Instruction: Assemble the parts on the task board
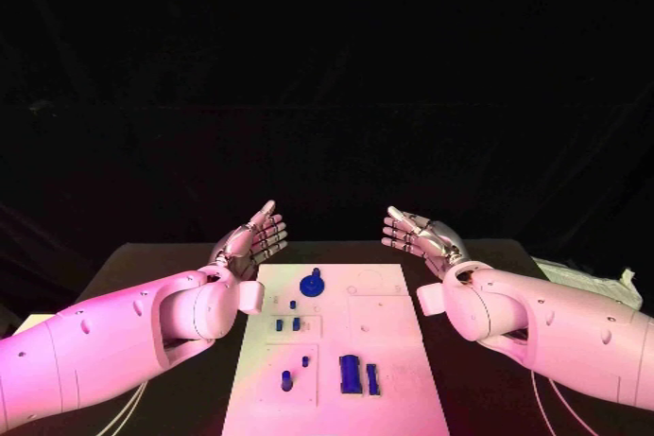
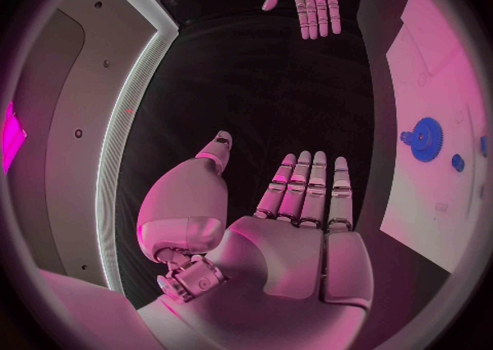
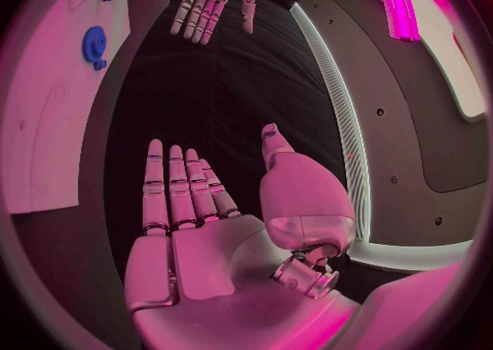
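Board (image 1: 375, 360): one white plate, centre of black table (image 1: 150, 266), long side running away from robot.

Parts on board, head view, eight blue pieces counted:
- 1 gear (image 1: 315, 285), round, near far end, left of centre line.
- 1 small peg (image 1: 292, 305) just nearer than gear.
- 2 small pegs (image 1: 287, 323) side by side in mid-left panel.
- 2 pieces in near-left panel: tiny one (image 1: 305, 361), longer one (image 1: 286, 380).
- 1 larger block (image 1: 351, 374) with narrow strip (image 1: 372, 378) just beside it, near centre; two pieces.

Left hand (image 1: 250, 239): raised off table beside far-left corner of board, fingers straight and spread, palm facing inward, holding nothing. Same in left wrist view (image 2: 292, 227), fingers extended, empty.

Right hand (image 1: 420, 235): raised beside far-right corner of board, fingers extended and apart, palm facing left hand, holding nothing. Same in right wrist view (image 3: 195, 235).

Hands well apart, mirrored across far end of board; no contact with board or parts.

Gear also seen at board edge from left wrist (image 2: 424, 133) and right wrist (image 3: 94, 43).
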